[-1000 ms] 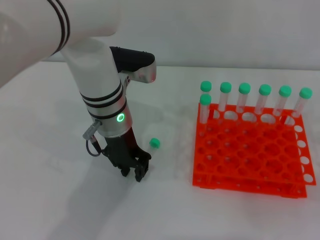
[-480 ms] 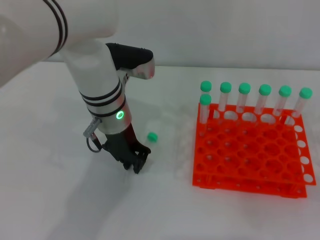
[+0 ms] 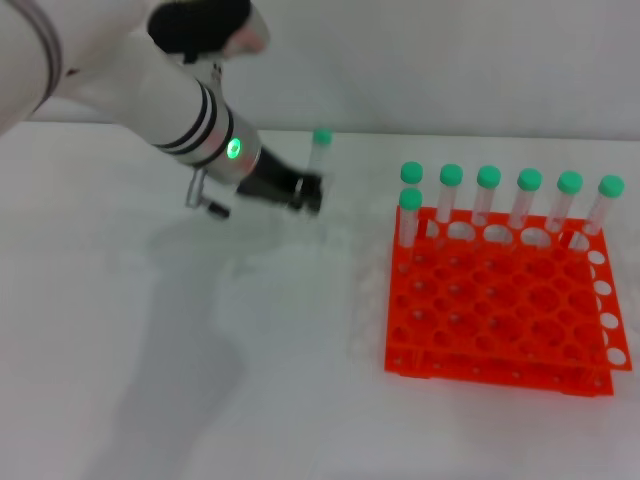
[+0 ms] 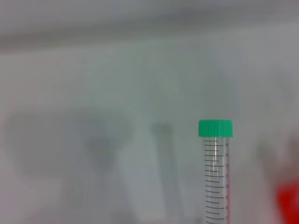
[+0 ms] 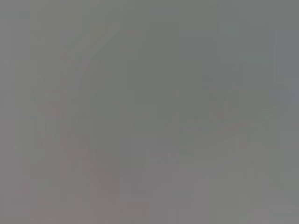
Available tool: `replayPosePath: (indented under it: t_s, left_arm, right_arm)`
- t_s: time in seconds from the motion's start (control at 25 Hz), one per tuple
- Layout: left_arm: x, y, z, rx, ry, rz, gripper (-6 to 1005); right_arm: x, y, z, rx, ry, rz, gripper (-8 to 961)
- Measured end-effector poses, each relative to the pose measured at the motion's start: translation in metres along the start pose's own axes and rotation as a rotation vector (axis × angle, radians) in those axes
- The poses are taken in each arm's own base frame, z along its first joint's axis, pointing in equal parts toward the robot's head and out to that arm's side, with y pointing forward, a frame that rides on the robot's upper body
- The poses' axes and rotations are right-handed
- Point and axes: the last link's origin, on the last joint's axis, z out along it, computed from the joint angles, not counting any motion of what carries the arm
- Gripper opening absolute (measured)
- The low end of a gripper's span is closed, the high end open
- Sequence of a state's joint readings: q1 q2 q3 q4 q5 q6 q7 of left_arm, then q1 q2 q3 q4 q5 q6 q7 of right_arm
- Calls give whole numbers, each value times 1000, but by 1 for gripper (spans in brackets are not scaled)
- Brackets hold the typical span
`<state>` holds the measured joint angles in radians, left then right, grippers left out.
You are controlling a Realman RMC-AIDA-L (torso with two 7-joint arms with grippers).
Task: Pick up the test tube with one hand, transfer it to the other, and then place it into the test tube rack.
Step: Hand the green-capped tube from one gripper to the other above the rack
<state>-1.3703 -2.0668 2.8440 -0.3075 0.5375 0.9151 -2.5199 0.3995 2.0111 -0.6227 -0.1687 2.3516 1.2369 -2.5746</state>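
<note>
The left gripper (image 3: 308, 193) is raised above the white bench (image 3: 200, 380) and points sideways toward the orange test tube rack (image 3: 500, 300), its black fingers closed around the lower part of the test tube (image 3: 319, 155). The tube stands nearly upright out of the gripper, green cap on top, clear of the bench. Half a second earlier the same gripper pointed straight down at the bench, close to the robot's side of it, with the tube lying flat just beside its fingers; since then the arm has swung up and away, and the tube has left the bench with it. In the left wrist view the test tube (image 4: 215, 172) rises from the gripper side of the picture, showing its green cap (image 4: 215, 128) and black graduation lines, with a sliver of the orange rack (image 4: 289, 203) beyond it. The rack sits on the bench well apart from the gripper, to its right, and has not moved. Seven other green-capped tubes (image 3: 489, 195) stand in the rack's back rows, as before. The right gripper is not seen in any view; the right wrist view shows only flat grey.
</note>
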Motion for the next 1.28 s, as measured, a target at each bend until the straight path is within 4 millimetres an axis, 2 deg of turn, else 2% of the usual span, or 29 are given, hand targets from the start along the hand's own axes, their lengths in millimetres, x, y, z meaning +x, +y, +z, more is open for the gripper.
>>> replayPosePath:
  t_s: [0.12,0.2,0.4,0.52,0.68,0.88,1.08,1.28]
  left_arm:
    - [10,-15,3,-69,230,-49,205]
    - [9,-26,5,-86,370,-71,207]
    - [-20,-51,9,-169,651,-190,214]
    - [-41,-50,3,-241,840,-155,217]
    - [-71,-30,-5,-242,1085,31,222]
    - [-88,14,5,-259,1110,251,229]
    - [-97,66,17,-340,1061,439,235]
    - [-99,94,22,-382,1036,511,242]
  right_arm:
    - [0,0,0,0,1,2,827]
    - [0,0,0,0,1,2,827]
    - [0,-3,-2,13,1,15,825]
    - [-1,-7,-3,34,-6,40,824]
    - [-2,-11,-4,51,-12,91,822]
    - [-9,-16,-3,10,-11,172,821]
    - [-34,-10,-1,-219,7,186,819]
    - [-64,14,-11,-556,-41,185,817]
